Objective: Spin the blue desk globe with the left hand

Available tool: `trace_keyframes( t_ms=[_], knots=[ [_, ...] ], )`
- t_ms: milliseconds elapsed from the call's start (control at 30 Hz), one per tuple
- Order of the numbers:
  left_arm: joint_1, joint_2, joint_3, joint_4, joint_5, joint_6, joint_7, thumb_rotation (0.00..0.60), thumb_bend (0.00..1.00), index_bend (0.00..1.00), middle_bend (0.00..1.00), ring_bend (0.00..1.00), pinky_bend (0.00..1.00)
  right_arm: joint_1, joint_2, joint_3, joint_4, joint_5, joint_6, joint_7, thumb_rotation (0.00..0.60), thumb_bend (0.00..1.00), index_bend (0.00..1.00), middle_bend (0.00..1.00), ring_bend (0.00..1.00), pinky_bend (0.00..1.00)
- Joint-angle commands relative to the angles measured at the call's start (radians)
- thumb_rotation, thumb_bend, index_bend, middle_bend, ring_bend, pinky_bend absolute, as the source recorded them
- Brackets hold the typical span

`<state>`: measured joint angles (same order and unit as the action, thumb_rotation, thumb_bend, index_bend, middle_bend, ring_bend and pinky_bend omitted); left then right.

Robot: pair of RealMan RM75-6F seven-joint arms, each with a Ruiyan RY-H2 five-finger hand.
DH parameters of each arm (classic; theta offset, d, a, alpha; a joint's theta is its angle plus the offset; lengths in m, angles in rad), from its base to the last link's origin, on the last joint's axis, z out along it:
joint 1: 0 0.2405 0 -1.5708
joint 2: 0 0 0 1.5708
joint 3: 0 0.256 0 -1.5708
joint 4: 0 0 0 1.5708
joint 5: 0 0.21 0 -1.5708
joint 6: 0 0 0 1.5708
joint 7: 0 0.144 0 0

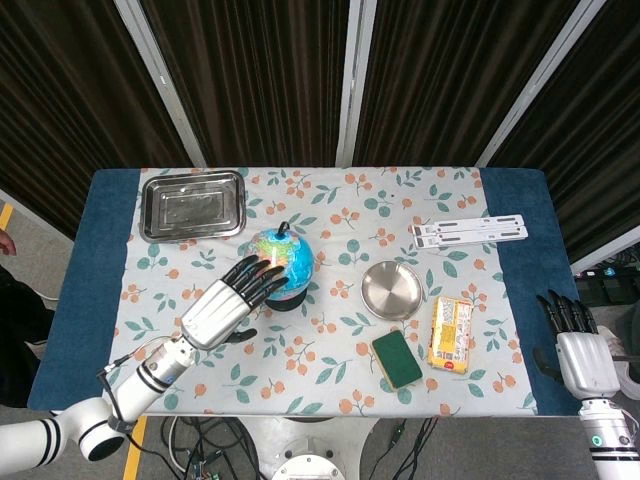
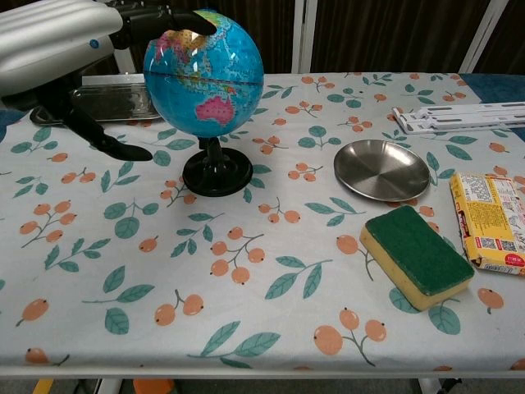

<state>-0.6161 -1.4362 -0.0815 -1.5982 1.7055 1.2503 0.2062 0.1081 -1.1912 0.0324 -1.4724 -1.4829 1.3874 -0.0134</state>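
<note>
The blue desk globe [image 1: 284,260] stands upright on its black base [image 2: 217,173] left of the table's middle. My left hand [image 1: 225,305] reaches in from the left with its fingers stretched and apart. Its fingertips [image 2: 168,18] lie against the upper left of the globe [image 2: 205,74], and the thumb [image 2: 115,144] hangs lower, clear of the ball. It grips nothing. Off the table's right front corner, my right hand [image 1: 578,345] is open and empty.
A steel tray [image 1: 192,204] lies at the back left behind the globe. To the right of the globe are a round steel plate [image 2: 381,168], a green sponge [image 2: 416,256], a yellow packet [image 2: 492,222] and a white folding stand [image 1: 470,232].
</note>
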Motion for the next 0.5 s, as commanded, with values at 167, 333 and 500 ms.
trace_keyframes(
  t_ms=[167,333,500],
  knots=[
    [0.024,0.027,0.005,-0.006,-0.040,0.001,0.024,0.600,0.01,0.09,0.06,0.10,0.09,0.000,0.002,0.002,-0.004,0.002,0.001,-0.003,0.600,0.30,0.00,0.00,0.00,0.00],
    [0.053,0.053,0.002,-0.010,-0.076,0.025,0.030,0.600,0.01,0.09,0.06,0.18,0.09,0.000,0.003,0.001,-0.005,0.002,0.001,-0.006,0.600,0.30,0.00,0.00,0.00,0.00],
    [0.080,0.078,0.001,-0.010,-0.085,0.060,0.018,0.600,0.01,0.09,0.06,0.22,0.09,0.002,0.001,0.001,-0.007,0.003,-0.004,-0.012,0.600,0.30,0.00,0.00,0.00,0.00]
  ],
)
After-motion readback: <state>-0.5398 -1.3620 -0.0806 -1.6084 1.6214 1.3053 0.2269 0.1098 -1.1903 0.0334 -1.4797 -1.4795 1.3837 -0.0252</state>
